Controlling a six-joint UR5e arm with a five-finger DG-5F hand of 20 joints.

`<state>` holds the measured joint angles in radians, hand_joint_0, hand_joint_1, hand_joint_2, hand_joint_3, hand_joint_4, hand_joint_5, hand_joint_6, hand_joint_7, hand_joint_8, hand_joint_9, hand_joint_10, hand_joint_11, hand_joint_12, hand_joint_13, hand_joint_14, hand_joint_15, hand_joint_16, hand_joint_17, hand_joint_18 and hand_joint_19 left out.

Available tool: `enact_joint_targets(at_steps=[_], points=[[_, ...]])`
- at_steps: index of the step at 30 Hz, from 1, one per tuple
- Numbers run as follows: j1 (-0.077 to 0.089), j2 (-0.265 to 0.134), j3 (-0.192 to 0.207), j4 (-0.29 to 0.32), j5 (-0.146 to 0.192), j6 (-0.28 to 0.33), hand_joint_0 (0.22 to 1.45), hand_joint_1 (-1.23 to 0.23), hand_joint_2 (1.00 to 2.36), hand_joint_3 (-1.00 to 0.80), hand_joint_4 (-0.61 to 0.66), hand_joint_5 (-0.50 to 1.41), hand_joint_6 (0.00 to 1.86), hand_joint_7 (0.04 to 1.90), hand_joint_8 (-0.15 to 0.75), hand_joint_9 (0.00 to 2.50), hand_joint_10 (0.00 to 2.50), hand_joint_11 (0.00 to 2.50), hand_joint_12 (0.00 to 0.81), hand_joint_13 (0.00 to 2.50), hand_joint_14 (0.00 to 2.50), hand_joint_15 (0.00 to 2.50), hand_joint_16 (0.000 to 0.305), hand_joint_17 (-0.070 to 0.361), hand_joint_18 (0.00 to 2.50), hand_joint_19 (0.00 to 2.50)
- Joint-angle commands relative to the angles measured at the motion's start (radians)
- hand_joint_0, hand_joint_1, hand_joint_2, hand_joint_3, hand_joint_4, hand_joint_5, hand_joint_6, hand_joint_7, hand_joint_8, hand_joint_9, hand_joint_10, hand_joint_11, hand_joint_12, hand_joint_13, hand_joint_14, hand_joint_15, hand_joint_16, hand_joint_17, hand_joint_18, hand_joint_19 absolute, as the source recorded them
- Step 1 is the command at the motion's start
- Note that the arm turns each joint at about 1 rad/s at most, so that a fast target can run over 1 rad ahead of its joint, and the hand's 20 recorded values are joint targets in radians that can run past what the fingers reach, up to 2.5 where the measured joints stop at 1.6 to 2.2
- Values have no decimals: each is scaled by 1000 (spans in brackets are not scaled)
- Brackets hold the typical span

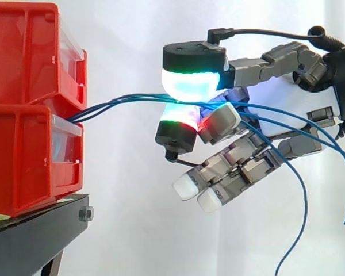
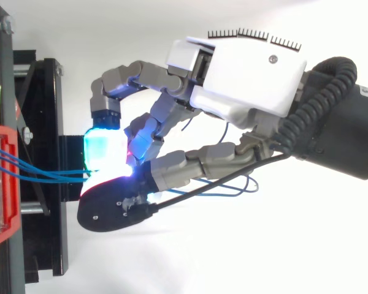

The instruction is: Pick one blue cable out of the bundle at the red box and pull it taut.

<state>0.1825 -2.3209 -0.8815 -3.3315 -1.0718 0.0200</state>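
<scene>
Backdrop: white curtain (image 1: 132,230), plain, brightly and evenly lit, centre and right. Furniture: black stand (image 1: 37,227), lower left corner.

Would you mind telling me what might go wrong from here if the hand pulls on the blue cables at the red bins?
1. Several blue cables run together between the glowing pads of the hand, so the pinch may carry more than one strand.
2. They leave from the gap between the stacked red bins, so a hard pull might shift the bins.
3. Loose cable tails hang past the lower fingers and could snag there.
</scene>
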Motion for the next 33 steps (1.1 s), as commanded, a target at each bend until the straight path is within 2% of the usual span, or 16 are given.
enact_joint_targets(at_steps=[1,7,9,11,14,16,19,21,24,28,30,33], points=[[0,0,0,1,0,0,656,-865,1012,-358,291,-141,896,1464,289,1145,24,1217,417,778,13,365,57,128,685,293],[0,0,1,0,0,0,612,-808,1010,-372,294,-108,874,1499,273,1234,23,1156,420,800,12,370,57,128,685,313],[0,0,1,0,0,0,602,-824,1020,-226,265,-103,882,1521,283,1243,25,1171,421,821,12,388,57,129,699,314],[0,0,0,0,0,0,602,-845,1023,-153,241,-113,901,1467,289,1218,23,1209,422,827,12,395,58,130,706,309],[0,0,0,0,0,0,635,-860,1026,-78,228,-150,917,1516,295,1131,23,1210,427,791,12,392,58,130,675,311],[0,0,1,0,0,0,647,-858,1025,-95,231,-162,922,1514,301,1101,21,1199,426,773,12,390,58,131,679,300],[0,2,0,0,0,0,674,-847,1018,-255,242,-177,924,1432,305,1073,21,1200,425,752,12,380,58,131,672,297],[-1,0,0,0,1,0,657,-821,1009,-391,306,-159,905,1464,310,1110,21,1213,421,756,12,378,58,130,670,305],[0,0,0,0,0,0,631,-785,1005,-437,343,-133,891,1496,302,1142,22,1204,425,775,13,374,58,129,678,315],[-1,0,0,0,0,0,622,-791,1010,-371,334,-127,889,1498,303,1171,23,1195,425,780,13,377,58,130,680,324],[-1,0,1,0,0,0,652,-832,1018,-270,271,-143,904,1485,303,1128,22,1209,430,785,12,380,58,131,686,311],[0,0,0,0,0,0,683,-856,1019,-225,206,-175,921,1480,303,1082,20,1204,424,755,12,379,59,132,679,292]])
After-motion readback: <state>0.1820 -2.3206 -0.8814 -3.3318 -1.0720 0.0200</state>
